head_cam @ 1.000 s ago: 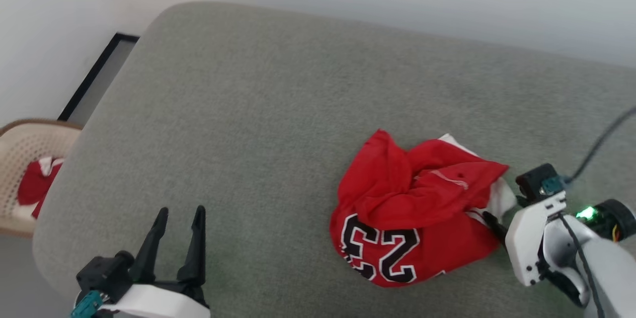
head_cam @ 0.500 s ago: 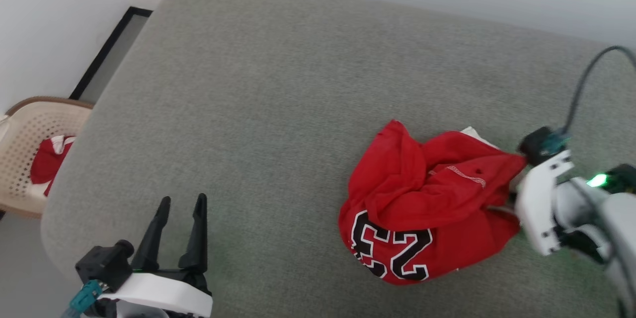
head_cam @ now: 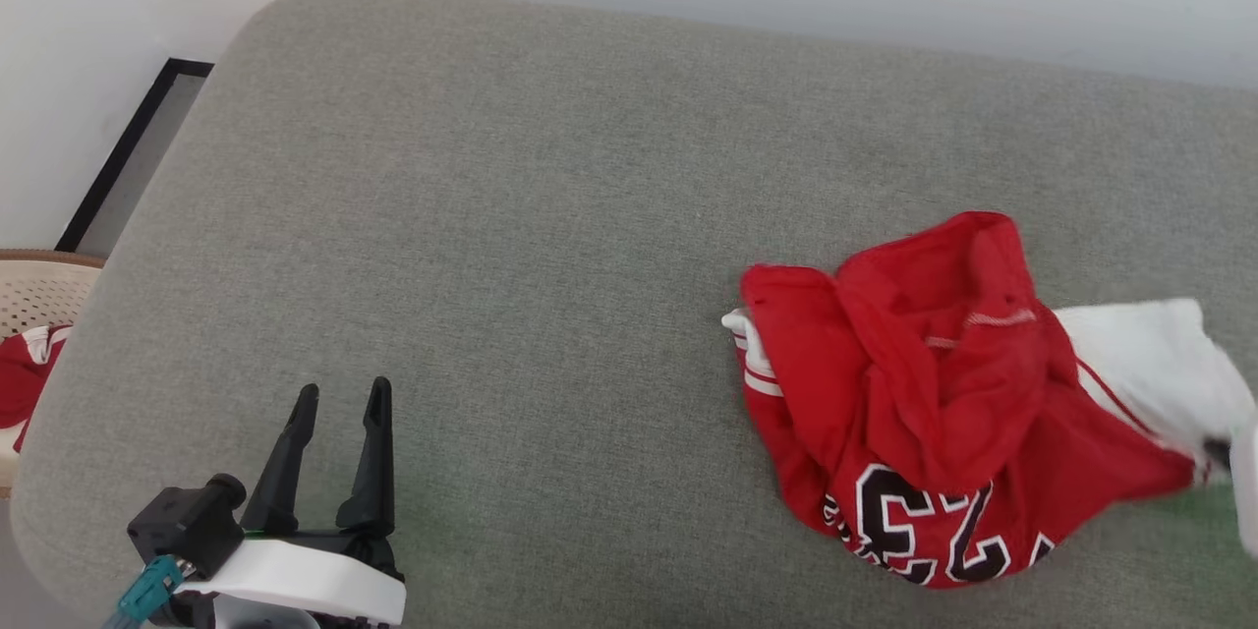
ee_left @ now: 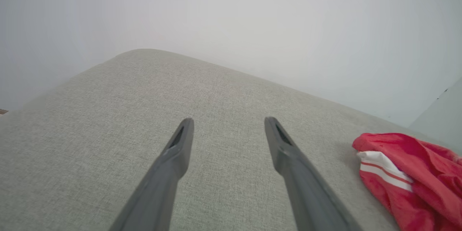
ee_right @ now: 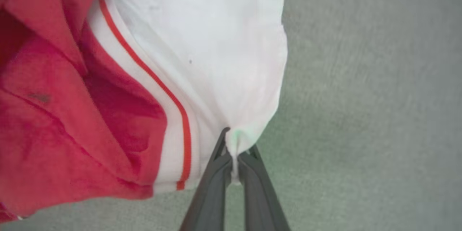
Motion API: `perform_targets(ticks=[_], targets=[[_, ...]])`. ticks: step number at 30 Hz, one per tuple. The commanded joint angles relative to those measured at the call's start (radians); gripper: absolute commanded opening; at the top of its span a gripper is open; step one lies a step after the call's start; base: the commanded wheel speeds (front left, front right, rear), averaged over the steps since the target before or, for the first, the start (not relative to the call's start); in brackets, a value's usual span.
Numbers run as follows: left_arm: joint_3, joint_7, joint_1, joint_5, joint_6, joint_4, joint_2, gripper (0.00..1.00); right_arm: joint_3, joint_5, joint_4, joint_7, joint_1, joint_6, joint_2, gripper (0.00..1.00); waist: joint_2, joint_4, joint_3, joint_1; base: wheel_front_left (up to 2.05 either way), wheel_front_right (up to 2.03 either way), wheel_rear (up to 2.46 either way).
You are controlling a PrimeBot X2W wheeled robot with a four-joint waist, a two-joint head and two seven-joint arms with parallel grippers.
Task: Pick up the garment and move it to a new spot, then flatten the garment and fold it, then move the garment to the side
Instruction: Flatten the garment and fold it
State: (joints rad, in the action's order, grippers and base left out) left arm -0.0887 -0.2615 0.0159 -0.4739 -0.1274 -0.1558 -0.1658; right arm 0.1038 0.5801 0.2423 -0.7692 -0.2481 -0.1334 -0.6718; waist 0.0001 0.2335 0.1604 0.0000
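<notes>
While right tool (ee_right: 236,143) pinches garment (head_cam: 914,383) sleeve | left tool (head_cam: 342,389) apart | basket (head_cam: 39,290) holds red cloth (head_cam: 20,383)

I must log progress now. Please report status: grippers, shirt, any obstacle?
Right gripper shut on white sleeve. Left gripper open, above table. Shirt crumpled, not yet flat. No obstacle seen on table.
</notes>
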Motion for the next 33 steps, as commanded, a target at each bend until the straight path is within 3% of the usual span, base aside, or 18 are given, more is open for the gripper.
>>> perform_targets(ticks=[1, 2, 9, 10, 11, 12, 19, 25, 33], targets=[[0.000, -0.005, -0.002, 0.002, -0.003, 0.000, -0.001, 1.00, -0.038, -0.015, -0.005, -0.011, 0.039, 0.005, 0.027, 0.00, -0.0001, -0.003, 0.002, 0.0000, 0.00, 0.00, 0.00], [-0.002, -0.005, 0.003, 0.002, -0.003, -0.002, 0.000, 1.00, -0.085, -0.045, 0.000, -0.018, 0.098, 0.005, 0.057, 0.00, -0.0001, -0.006, 0.005, 0.0000, 0.00, 0.00, 0.00], [-0.007, -0.005, 0.020, -0.003, -0.003, -0.012, -0.006, 1.00, -0.131, -0.096, 0.050, -0.006, 0.154, 0.002, 0.165, 0.00, -0.0001, -0.016, 0.008, 0.0000, 0.00, 0.00, 0.00], [-0.007, -0.005, 0.021, -0.003, -0.003, -0.013, -0.008, 1.00, -0.135, -0.102, 0.052, 0.000, 0.151, 0.003, 0.174, 0.32, -0.0001, -0.018, 0.008, 0.0000, 0.00, 0.00, 0.00], [-0.006, -0.005, 0.023, -0.005, -0.003, -0.014, -0.012, 1.00, -0.145, -0.115, 0.047, 0.004, 0.139, 0.002, 0.190, 0.82, -0.0001, -0.023, 0.007, 0.0000, 0.00, 0.00, 0.00], [-0.005, -0.005, 0.022, -0.005, -0.003, -0.015, -0.013, 1.00, -0.144, -0.124, 0.036, -0.002, 0.136, 0.003, 0.192, 1.00, -0.0001, -0.025, 0.006, 0.0000, 0.00, 0.00, 0.00], [-0.013, -0.005, 0.020, -0.009, -0.003, -0.014, -0.027, 1.00, -0.168, -0.136, -0.107, 0.010, 0.129, 0.003, 0.199, 1.00, -0.0001, -0.050, -0.006, 0.0000, 0.00, 0.00, 0.00], [-0.088, 0.006, 0.059, -0.041, -0.003, -0.023, -0.072, 1.00, -0.178, -0.145, -0.210, 0.055, 0.152, 0.003, 0.221, 1.00, -0.0001, -0.072, -0.024, 0.0000, 0.00, 0.00, 0.00], [-0.245, 0.211, 0.202, -0.166, -0.003, 0.053, -0.189, 1.00, -0.162, -0.211, -0.269, 0.215, 0.150, 0.003, 0.302, 1.00, -0.0001, -0.126, -0.052, 0.0000, 0.00, 0.00, 0.00]])
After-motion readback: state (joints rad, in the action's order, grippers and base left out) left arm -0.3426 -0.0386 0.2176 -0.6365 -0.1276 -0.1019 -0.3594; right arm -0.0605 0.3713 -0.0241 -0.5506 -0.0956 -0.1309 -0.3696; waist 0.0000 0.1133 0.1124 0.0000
